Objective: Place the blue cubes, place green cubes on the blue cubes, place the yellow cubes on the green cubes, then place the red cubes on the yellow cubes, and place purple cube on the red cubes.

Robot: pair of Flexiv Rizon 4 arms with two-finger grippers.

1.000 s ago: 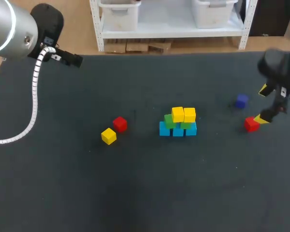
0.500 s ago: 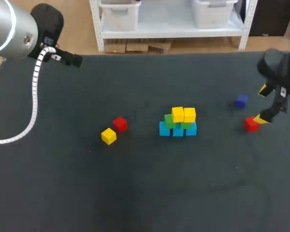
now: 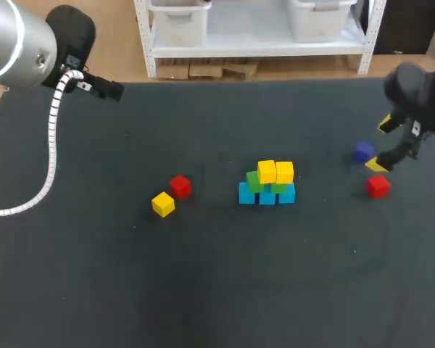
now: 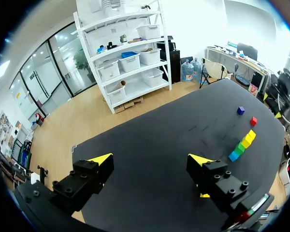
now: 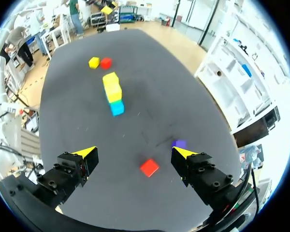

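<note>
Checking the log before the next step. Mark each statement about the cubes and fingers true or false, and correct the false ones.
1. The right gripper has its fingers open, holding nothing. True.
2. A red cube tops the stack. False: yellow cubes top it, and the red cubes lie on the table.
3. The purple cube lies on the table near the right gripper. True.
4. The left gripper holds a yellow cube. False: its fingers are open and empty.
5. The stack's bottom row is blue cubes. True.
</note>
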